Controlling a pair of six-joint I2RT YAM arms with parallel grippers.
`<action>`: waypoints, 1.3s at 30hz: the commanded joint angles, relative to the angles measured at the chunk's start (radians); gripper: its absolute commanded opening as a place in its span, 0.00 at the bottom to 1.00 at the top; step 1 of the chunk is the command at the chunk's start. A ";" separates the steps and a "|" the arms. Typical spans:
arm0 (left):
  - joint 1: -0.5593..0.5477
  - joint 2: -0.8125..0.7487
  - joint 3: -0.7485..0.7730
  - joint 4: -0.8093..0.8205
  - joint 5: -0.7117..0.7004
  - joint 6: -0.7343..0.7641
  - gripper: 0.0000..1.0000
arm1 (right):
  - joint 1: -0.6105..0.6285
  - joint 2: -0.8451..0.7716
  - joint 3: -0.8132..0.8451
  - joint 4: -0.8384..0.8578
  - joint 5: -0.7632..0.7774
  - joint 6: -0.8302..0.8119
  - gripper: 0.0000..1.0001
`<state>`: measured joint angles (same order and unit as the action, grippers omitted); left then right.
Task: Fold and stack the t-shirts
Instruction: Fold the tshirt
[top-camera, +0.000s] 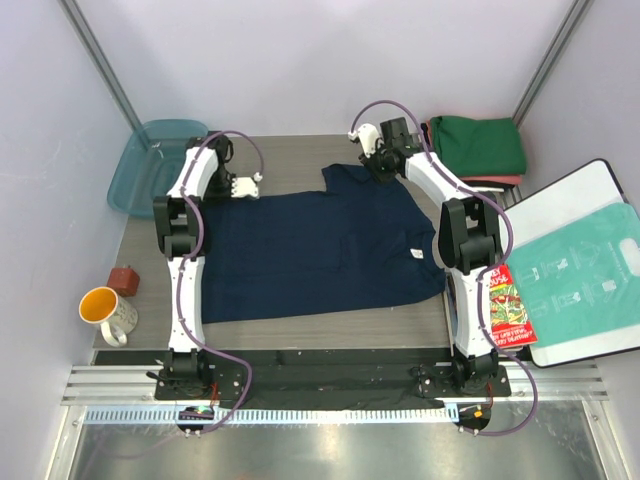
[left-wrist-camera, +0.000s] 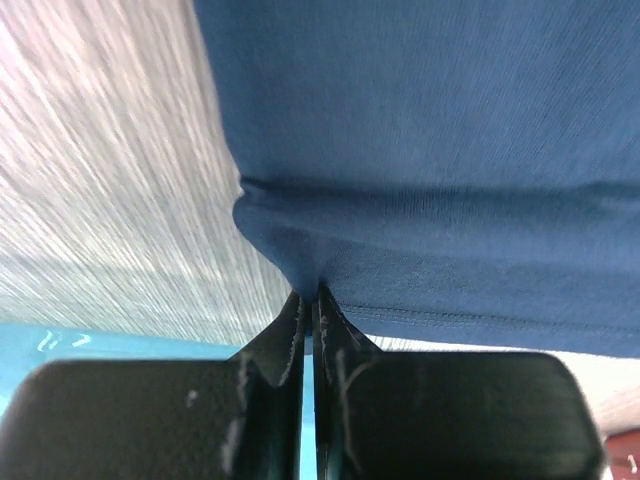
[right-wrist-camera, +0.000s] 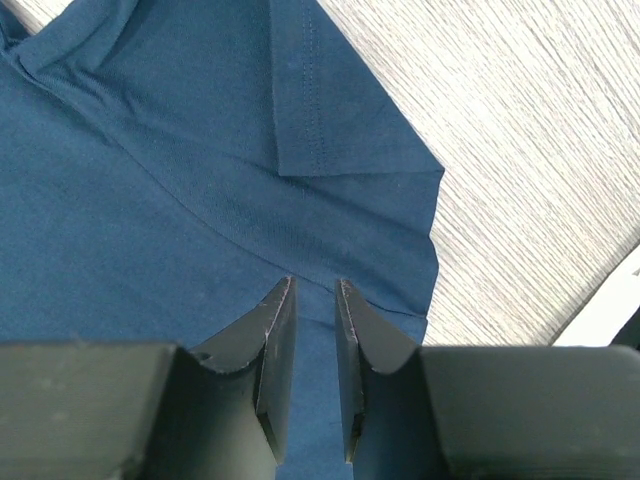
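One navy shirt (top-camera: 310, 250) lies spread flat on the table (top-camera: 400, 322). My left gripper (left-wrist-camera: 313, 292) is clenched on a pinch of cloth at its far left edge; my right gripper (right-wrist-camera: 315, 287) sits over the far right sleeve, jaws slightly parted, and I cannot tell whether it grasps cloth

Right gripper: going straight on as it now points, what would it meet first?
The navy t-shirt: the right gripper points straight at its cloth, close to the cloth's edge, jaws slightly apart. How much gap remains is unclear.
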<state>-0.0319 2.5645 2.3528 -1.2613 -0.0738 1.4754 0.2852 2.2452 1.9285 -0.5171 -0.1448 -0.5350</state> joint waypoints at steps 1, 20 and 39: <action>-0.043 -0.055 -0.046 0.043 0.140 -0.053 0.00 | 0.005 0.008 0.047 -0.001 -0.022 0.010 0.27; -0.066 -0.093 -0.090 0.057 0.112 -0.125 0.00 | 0.029 0.131 0.116 0.100 -0.001 -0.092 0.37; -0.068 -0.092 -0.107 0.072 0.109 -0.139 0.00 | 0.052 0.185 0.167 0.155 0.004 -0.100 0.41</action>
<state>-0.0917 2.5065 2.2604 -1.1824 -0.0059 1.3594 0.3172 2.4084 2.0392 -0.4107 -0.1467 -0.6312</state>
